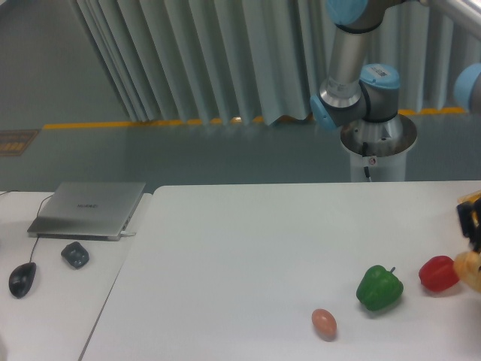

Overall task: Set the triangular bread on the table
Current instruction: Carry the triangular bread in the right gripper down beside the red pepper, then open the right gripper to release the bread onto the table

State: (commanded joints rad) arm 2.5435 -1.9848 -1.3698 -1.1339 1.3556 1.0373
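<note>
Barely seen: gripper at table right edge; jaw state cannot be told. Triangular bread partly cropped just beneath it, beside red pepper. Judged light, soft; best gripped gently across flat faces.

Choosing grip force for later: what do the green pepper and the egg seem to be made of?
The green pepper looks like smooth, glossy plastic or possibly real skin: it shows soft highlights and uniform colour. The egg looks matte, pinkish-brown, with no shine; whether it is real shell or plastic cannot be told.
</note>
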